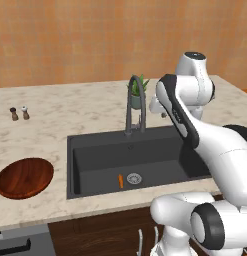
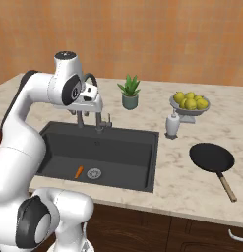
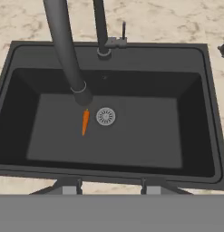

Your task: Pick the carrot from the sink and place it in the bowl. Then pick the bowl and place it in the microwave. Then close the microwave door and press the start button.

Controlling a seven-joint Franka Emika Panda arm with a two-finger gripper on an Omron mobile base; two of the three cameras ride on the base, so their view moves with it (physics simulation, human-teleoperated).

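The carrot (image 3: 85, 122) lies flat on the sink (image 3: 131, 149) floor, just beside the drain (image 3: 105, 116), under the faucet (image 3: 65, 50) spout. The bowl (image 1: 24, 177) sits on the bench left of the sink, ready to receive it. The gripper (image 3: 111, 186) hangs high above the basin, jaws apart, holding and touching nothing.

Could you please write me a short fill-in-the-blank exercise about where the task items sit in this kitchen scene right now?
1. The carrot lies on the floor of the sink, right beside the round metal ____.
2. The wooden bowl sits on the counter and holds ____.
3. In the hand view, the end of the dark ____ hangs just above the carrot.
4. On the counter right of the sink lies a black ____ with a wooden handle.

Missing words: drain; nothing; faucet; pan
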